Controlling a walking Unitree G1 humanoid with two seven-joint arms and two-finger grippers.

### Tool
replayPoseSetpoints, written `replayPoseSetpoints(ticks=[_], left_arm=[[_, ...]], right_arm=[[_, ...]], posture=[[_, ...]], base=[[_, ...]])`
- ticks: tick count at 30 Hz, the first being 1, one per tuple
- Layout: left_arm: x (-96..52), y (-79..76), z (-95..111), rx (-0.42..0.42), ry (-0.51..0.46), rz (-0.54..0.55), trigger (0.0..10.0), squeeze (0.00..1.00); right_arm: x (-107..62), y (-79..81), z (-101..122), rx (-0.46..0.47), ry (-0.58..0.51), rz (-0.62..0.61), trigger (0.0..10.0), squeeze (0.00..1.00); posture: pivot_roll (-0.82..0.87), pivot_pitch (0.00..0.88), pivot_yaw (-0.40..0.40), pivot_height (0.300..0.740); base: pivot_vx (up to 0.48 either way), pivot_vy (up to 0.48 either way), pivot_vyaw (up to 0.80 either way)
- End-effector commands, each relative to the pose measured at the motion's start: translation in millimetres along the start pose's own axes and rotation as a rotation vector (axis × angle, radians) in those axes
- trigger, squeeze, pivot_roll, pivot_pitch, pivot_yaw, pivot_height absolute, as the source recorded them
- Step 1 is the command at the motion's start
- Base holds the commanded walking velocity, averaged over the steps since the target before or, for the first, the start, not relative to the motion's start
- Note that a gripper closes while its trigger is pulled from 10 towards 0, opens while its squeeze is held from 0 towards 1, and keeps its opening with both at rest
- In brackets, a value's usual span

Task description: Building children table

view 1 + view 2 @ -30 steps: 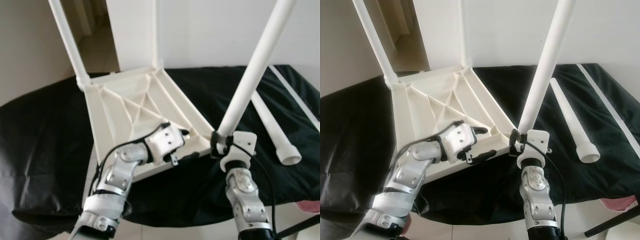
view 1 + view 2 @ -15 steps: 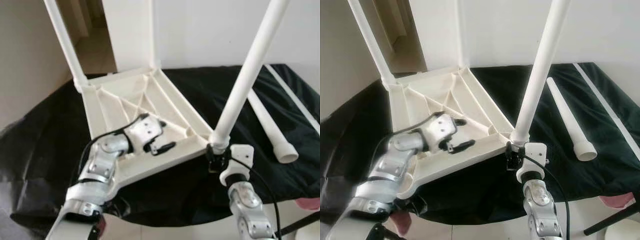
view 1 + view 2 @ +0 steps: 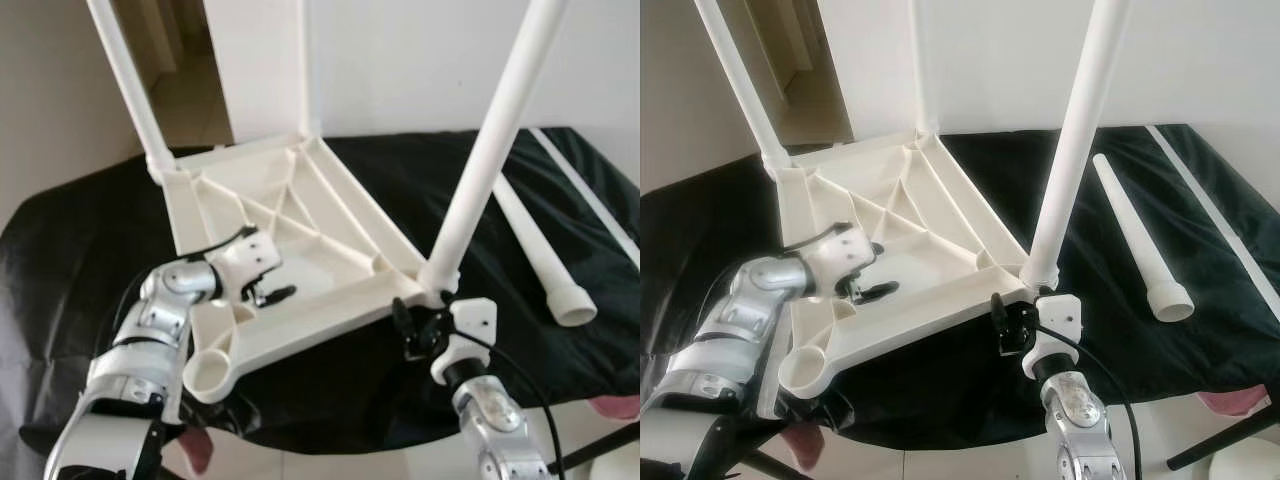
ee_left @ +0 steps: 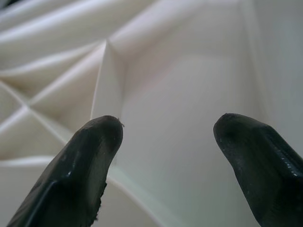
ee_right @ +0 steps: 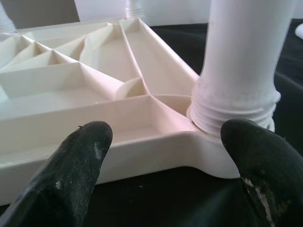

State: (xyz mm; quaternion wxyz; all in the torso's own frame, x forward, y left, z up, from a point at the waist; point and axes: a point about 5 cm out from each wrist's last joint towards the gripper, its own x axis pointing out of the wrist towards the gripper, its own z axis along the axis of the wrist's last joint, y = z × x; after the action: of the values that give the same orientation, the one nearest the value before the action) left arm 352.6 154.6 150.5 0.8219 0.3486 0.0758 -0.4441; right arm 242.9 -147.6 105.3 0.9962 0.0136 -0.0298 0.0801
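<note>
The tabletop [image 3: 300, 250] lies upside down, its legs [image 3: 490, 150] pointing upward. My left gripper [image 3: 268, 290] hovers spread inside its ribs; my right gripper [image 3: 1002, 325] gapes empty beside the corner.

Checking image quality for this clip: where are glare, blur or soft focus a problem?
Left eye view: soft overall, white wall washed out behind the leg. Left wrist view: fingers blurred, tabletop ribs pale and low-contrast. Right wrist view: leg threads fairly sharp, fingertips soft.

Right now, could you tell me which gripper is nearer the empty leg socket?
Left. The left gripper hovers over the tabletop's ribs just above the empty socket; the right gripper sits by the near right corner.
</note>
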Motion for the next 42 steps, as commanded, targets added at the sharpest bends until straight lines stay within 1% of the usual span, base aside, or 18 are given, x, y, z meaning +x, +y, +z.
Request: replayPoseSetpoints(ticks=[1, 4, 8, 12, 16, 17, 18, 19, 24, 27, 30, 34, 36, 37, 40, 41, 42], left_arm=[[-11.8, 27.4, -9, 0.006, 0.053, 0.428, 10.0, 0.00], [-14.8, 31.7, -12, 0.011, 0.073, 0.455, 10.0, 0.00], [-14.7, 32.7, -14, 0.031, 0.093, 0.455, 10.0, 0.00], [-11.1, 25.7, -21, 0.113, 0.147, 0.399, 10.0, 0.00], [-10.1, 22.8, -21, 0.134, 0.154, 0.375, 10.0, 0.00], [-9.0, 19.9, -22, 0.146, 0.155, 0.353, 10.0, 0.00], [-4.5, 9.2, -22, 0.182, 0.150, 0.283, 10.0, 0.00], [-4.5, 9.2, -22, 0.182, 0.150, 0.283, 10.0, 0.00], [1.9, -5.4, -25, 0.207, 0.158, 0.206, 10.0, 0.00], [4.2, -10.1, -25, 0.205, 0.148, 0.178, 10.0, 0.00], [9.2, -20.1, -23, 0.221, 0.131, 0.119, 10.0, 0.00], [11.8, -25.9, -22, 0.223, 0.123, 0.090, 10.0, 0.00], [14.2, -35.4, -21, 0.215, 0.106, 0.042, 10.0, 0.00], [14.2, -35.4, -21, 0.215, 0.106, 0.042, 10.0, 0.00], [17.8, -50.2, -21, 0.216, 0.081, -0.010, 10.0, 0.00], [17.8, -50.2, -21, 0.216, 0.081, -0.010, 10.0, 0.00], [18.2, -53.5, -21, 0.215, 0.076, -0.026, 10.0, 0.00]], right_arm=[[-5.7, -5.7, -4, -0.003, 0.022, -0.005, 10.0, 0.00], [-7.1, -8.8, -5, -0.004, 0.033, -0.011, 10.0, 0.00], [-7.4, -11.0, -6, 0.008, 0.042, -0.022, 10.0, 0.00], [-5.6, -13.8, -12, 0.035, 0.085, -0.046, 10.0, 0.00], [-4.9, -14.5, -15, 0.038, 0.109, -0.054, 10.0, 0.00], [-4.7, -14.3, -16, 0.048, 0.115, -0.056, 10.0, 0.00], [-2.7, -13.1, -18, 0.066, 0.123, -0.056, 10.0, 0.00], [-2.7, -13.1, -18, 0.066, 0.123, -0.056, 10.0, 0.00], [1.9, -12.4, -19, 0.092, 0.140, -0.064, 10.0, 0.00], [4.3, -12.8, -20, 0.101, 0.150, -0.066, 10.0, 0.00], [14.0, -14.9, -21, 0.080, 0.161, -0.054, 10.0, 0.00], [20.0, -17.2, -20, 0.077, 0.164, -0.055, 10.0, 0.00], [26.0, -19.3, -18, 0.069, 0.162, -0.052, 10.0, 0.00], [26.0, -19.3, -18, 0.069, 0.162, -0.052, 10.0, 0.00], [31.7, -21.1, -18, 0.055, 0.162, -0.041, 10.0, 0.00], [31.7, -21.1, -18, 0.055, 0.162, -0.041, 10.0, 0.00], [32.7, -21.3, -18, 0.052, 0.162, -0.038, 10.0, 0.00]], posture=[[-0.11, 0.029, 0.046, 0.740], [-0.11, 0.029, 0.048, 0.740], [-0.11, 0.029, 0.048, 0.740], [-0.11, 0.028, 0.047, 0.740], [-0.11, 0.029, 0.046, 0.740], [-0.10, 0.028, 0.046, 0.740], [-0.10, 0.028, 0.045, 0.740], [-0.10, 0.028, 0.045, 0.740], [-0.10, 0.029, 0.044, 0.740], [-0.09, 0.030, 0.044, 0.740], [-0.09, 0.029, 0.046, 0.740], [-0.08, 0.029, 0.048, 0.740], [-0.08, 0.026, 0.049, 0.740], [-0.08, 0.026, 0.049, 0.740], [-0.07, 0.021, 0.047, 0.740], [-0.07, 0.021, 0.047, 0.740], [-0.07, 0.021, 0.048, 0.740]], base=[[0.000, 0.000, 0.00], [0.000, 0.000, 0.00], [0.000, 0.000, 0.00], [0.000, 0.000, 0.00], [0.000, 0.000, 0.00], [0.000, 0.000, 0.00], [0.000, 0.000, 0.00], [0.000, 0.000, 0.00], [0.000, 0.000, 0.00], [0.000, 0.000, 0.00], [0.000, 0.000, 0.00], [0.000, 0.000, 0.00], [0.000, 0.000, 0.00], [0.000, 0.000, 0.00], [0.000, 0.000, 0.00], [0.000, 0.000, 0.00], [0.000, 0.000, 0.00]])
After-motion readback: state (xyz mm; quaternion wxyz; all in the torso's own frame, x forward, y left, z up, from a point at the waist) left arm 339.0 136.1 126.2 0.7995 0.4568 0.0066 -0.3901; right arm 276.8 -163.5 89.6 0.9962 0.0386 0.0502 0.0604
